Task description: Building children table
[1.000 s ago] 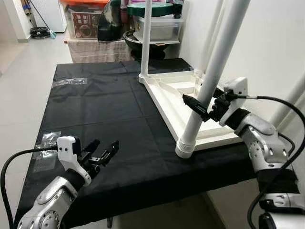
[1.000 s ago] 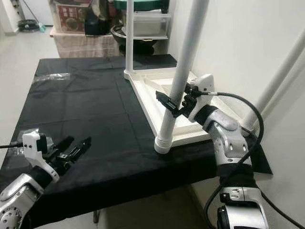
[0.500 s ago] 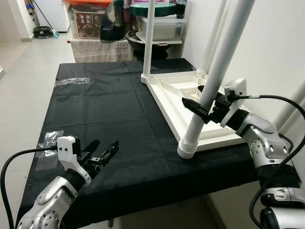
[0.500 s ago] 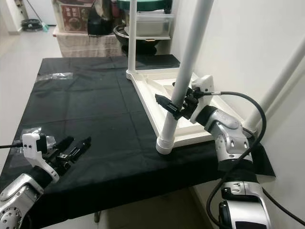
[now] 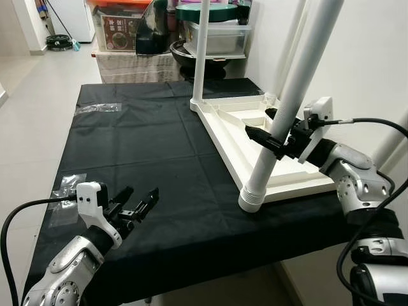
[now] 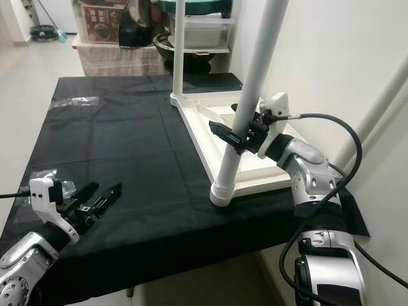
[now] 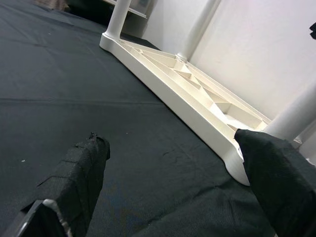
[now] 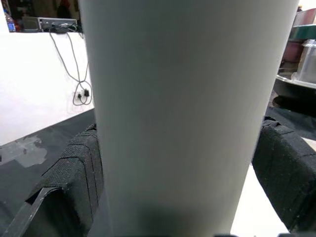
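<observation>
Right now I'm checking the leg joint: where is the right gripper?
The right gripper is on the robot's right, its fingers either side of the nearest white leg, above the upturned tabletop.

right gripper (image 5: 273,136) | wrist rotated on near table leg (image 5: 280,115) | leg more upright

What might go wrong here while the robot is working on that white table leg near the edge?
The right claw straddles the nearest white tubular leg partway up, so a sideways push could lever it in its socket or tip the upturned white plastic tabletop. That tabletop's near corner sits close to the front edge of the black-clothed table, so it may slide off. The left claw hovers open, away from the tabletop, bracing nothing.
</observation>
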Controlling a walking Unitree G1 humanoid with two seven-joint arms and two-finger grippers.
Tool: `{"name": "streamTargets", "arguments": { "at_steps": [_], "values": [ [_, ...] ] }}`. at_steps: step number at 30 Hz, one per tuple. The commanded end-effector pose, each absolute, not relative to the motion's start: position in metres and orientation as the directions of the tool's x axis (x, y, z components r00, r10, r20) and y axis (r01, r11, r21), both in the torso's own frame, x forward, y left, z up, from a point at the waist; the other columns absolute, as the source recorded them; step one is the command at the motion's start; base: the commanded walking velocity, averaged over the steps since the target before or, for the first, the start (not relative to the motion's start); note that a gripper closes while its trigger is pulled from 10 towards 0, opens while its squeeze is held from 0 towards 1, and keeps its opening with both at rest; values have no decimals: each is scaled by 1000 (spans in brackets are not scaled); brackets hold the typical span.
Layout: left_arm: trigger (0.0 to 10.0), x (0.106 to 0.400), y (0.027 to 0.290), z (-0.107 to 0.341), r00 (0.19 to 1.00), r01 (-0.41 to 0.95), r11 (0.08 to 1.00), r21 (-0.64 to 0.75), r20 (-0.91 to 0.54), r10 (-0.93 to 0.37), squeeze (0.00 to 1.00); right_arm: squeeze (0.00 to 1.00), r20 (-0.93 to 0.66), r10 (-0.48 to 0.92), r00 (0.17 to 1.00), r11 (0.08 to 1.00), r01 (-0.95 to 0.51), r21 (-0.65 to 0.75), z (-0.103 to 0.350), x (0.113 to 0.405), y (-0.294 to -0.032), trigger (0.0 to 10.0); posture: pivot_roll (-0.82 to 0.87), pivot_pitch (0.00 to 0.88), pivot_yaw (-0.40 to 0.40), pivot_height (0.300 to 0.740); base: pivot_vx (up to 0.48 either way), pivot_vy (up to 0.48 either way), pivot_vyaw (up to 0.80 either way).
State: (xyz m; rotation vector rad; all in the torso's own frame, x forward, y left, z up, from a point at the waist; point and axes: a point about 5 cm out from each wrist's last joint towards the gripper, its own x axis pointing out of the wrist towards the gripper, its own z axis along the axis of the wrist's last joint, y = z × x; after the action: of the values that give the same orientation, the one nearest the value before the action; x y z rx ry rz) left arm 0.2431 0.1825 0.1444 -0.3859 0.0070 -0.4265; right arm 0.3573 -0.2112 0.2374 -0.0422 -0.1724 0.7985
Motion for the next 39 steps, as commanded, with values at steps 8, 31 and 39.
{"name": "streamTargets", "arguments": {
  "at_steps": [8,31,39],
  "values": [
    [10000,242,181,141,906,408,833,-375,57,-419,0,0,153,725,672,688,-718,-108,239,358,-216,0,30,0,-76,740,0,0,0],
    [10000,242,180,139,905,411,830,-377,56,-423,0,0,-7,700,714,711,-697,-91,211,361,-206,0,31,0,-80,740,0,0,0],
    [10000,241,180,139,907,407,831,-379,56,-418,0,0,-75,601,796,792,-606,-72,196,363,-198,0,29,0,-86,740,0,0,0]
  ]
}}
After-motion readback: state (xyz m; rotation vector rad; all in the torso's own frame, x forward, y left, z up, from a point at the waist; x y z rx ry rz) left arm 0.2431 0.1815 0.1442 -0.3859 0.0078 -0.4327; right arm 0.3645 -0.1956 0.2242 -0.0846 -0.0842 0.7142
